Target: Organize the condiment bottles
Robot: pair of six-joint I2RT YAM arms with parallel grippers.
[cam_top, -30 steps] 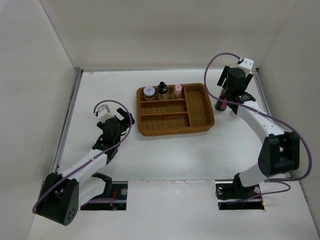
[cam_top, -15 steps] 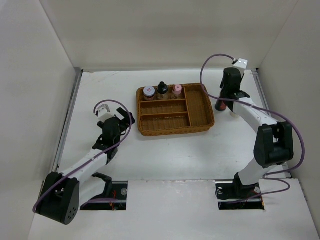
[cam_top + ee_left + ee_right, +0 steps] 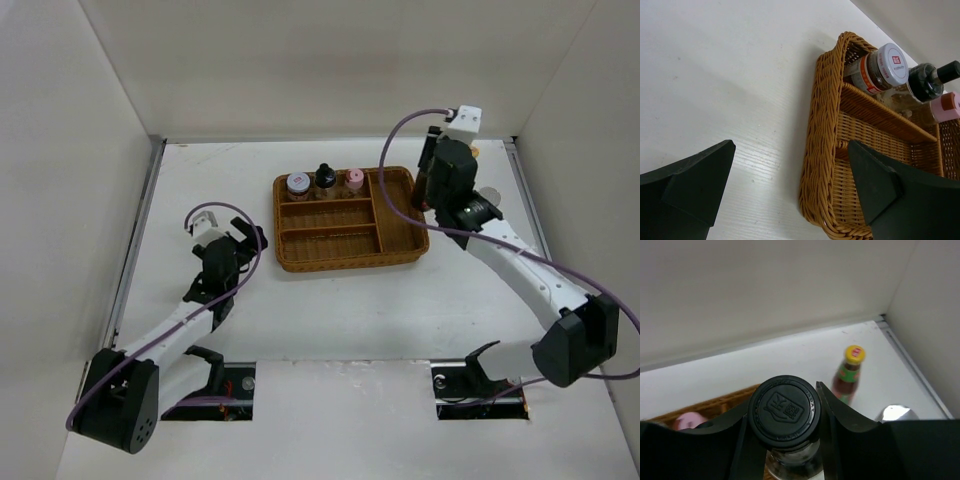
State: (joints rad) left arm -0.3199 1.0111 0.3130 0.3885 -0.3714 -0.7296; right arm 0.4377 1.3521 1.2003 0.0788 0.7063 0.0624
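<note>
Swinging in from the table's right side, the right arm now hangs over the right-hand end of the brown wicker divided tray [image 3: 350, 262], where a second ago it stood beside it. Its jaws have narrowed too. The right gripper [image 3: 437, 192] is clamped just under the round black cap of a tall dark bottle [image 3: 785, 407], held above the tray's edge so far as the overhead view shows. Left on the table behind it are a yellow-capped bottle of dark sauce [image 3: 850, 374] and a grey-lidded container [image 3: 896, 413]. Across the way nothing has changed: the left gripper [image 3: 790, 150] hovers spread wide and empty just off the tray's left end. Three are already in the tray's far row: white-lidded jar [image 3: 298, 184], black-capped bottle [image 3: 324, 178], pink-capped bottle [image 3: 354, 182].

The danger now? That hold sits high, so the long body could swing or slide through on the way down. Come in low and its base may catch the wicker wall. Drift left and it could topple the pink-capped neighbour. Released off-vertical, a bottle this tall would likely fall over.
</note>
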